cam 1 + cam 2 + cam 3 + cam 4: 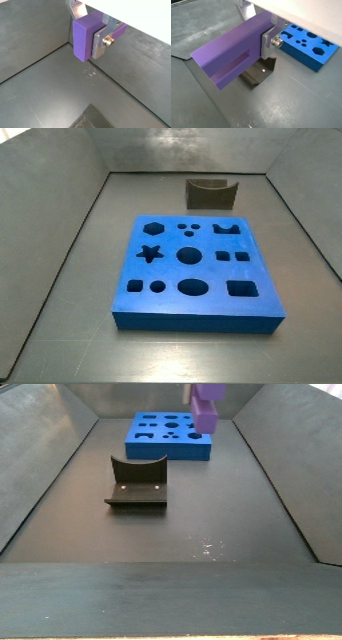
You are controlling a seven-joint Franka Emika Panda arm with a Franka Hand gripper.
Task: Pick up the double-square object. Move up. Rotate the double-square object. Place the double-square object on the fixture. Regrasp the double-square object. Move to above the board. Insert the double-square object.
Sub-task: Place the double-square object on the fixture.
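A Franka arm's gripper [100,36] holds the double-square object [85,39] in the air above the grey counter, its silver fingers [103,42] closed on the purple block's sides. The piece hangs clear of everything, its free end pointing sideways; in a side view the double-square object [206,406] shows at the frame's top, toward the far end of the counter near the board [171,436].

The block looks rigid, light and smooth-faced, so a firm pinch across its flat faces near one end seems the safest hold; a loose grip could let it swivel.

The wrist points roughly straight down. The fixture [138,484] stands empty nearer the counter's middle, the board's [194,270] cut-outs unfilled.
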